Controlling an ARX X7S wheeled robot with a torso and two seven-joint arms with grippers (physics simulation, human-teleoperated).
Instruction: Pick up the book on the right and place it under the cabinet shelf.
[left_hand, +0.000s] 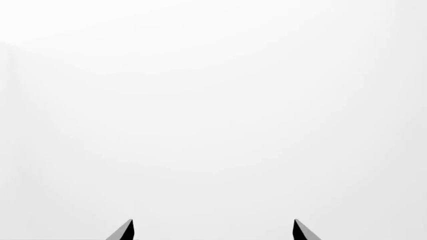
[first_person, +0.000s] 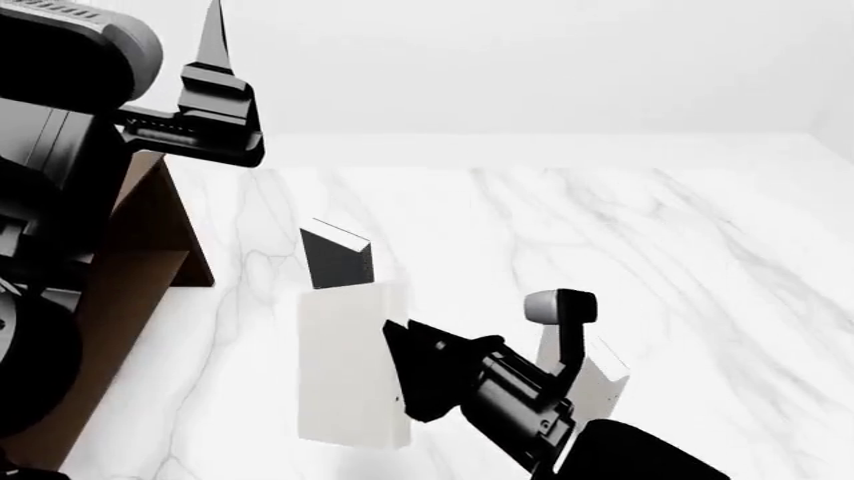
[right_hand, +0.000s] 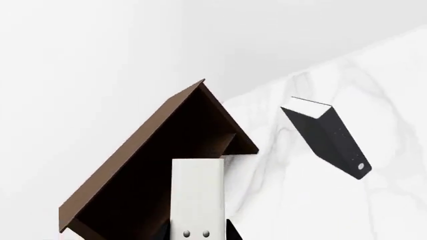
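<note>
White marble table (first_person: 641, 230) under me. My right jaws (first_person: 400, 385) are clamped on the book (first_person: 350, 370), which stands upright straight out ahead of them; beyond its far end lies the cabinet shelf (right_hand: 167, 165) with its open front. My left jaws (left_hand: 213, 230), raised, are spread and empty.

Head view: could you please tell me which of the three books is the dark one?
The black book, standing farthest back; the large pale book and the smaller pale book on the right are both light.
</note>
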